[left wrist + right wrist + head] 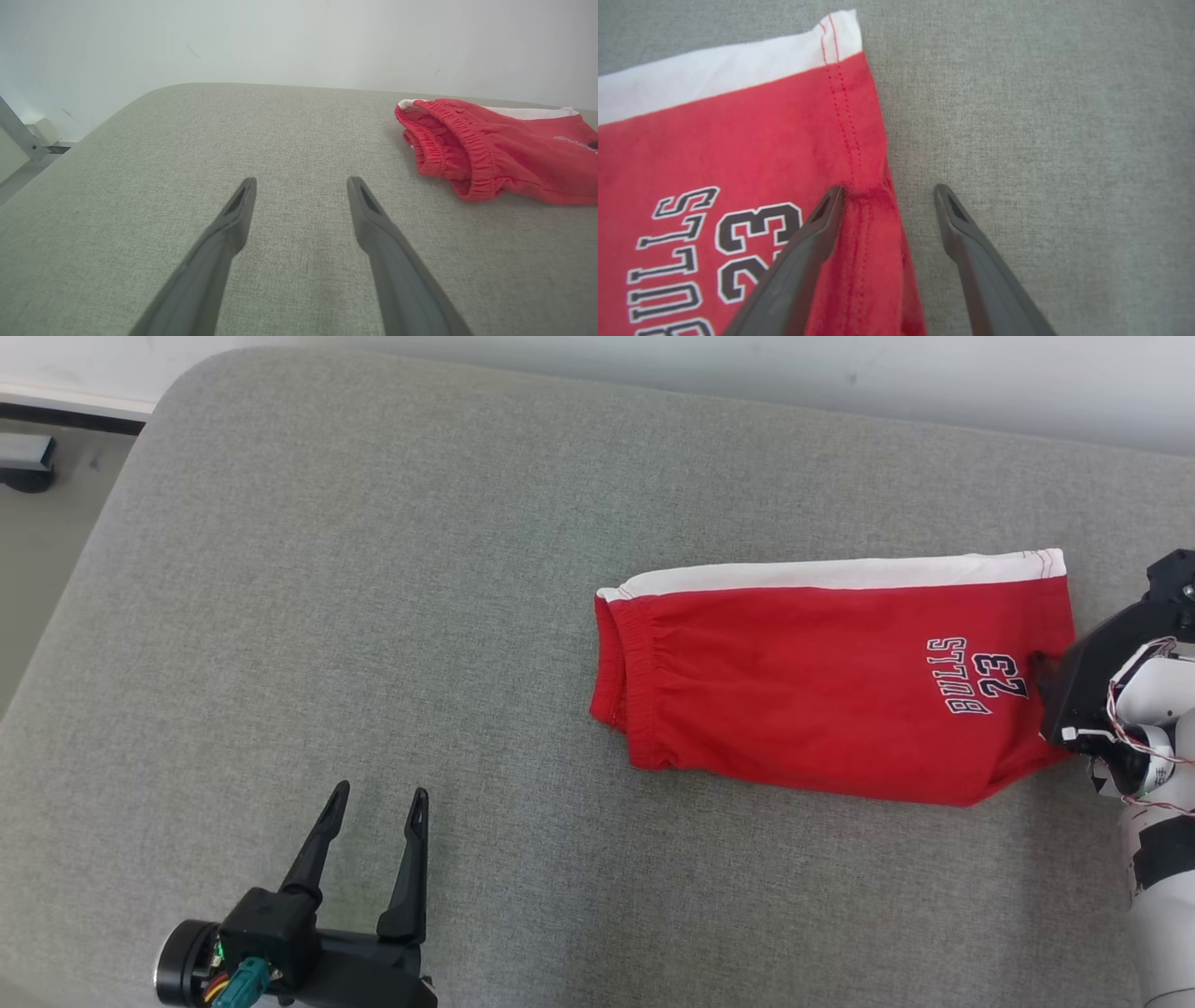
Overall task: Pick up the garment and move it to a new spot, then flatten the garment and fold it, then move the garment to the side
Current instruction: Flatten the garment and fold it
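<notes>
The garment [822, 691] is a pair of red shorts with a white side stripe and "BULLS 23" print. It lies folded flat on the right part of the grey padded surface [373, 569], waistband to the left. My right gripper [1050, 677] points down at the shorts' right hem and stands open. In the right wrist view the right gripper [887, 191] straddles the hem edge of the garment [714, 140]: one fingertip [831, 198] dents the red cloth, the other is over bare grey fabric. My left gripper [378, 793] is open at the lower left, well apart from the garment [504, 154].
A pale wall [840, 373] runs behind the surface's far edge. The surface's rounded corner is at the upper left, with floor and a dark caster [23, 462] beyond it. Bare grey fabric spreads across the left and front of the surface.
</notes>
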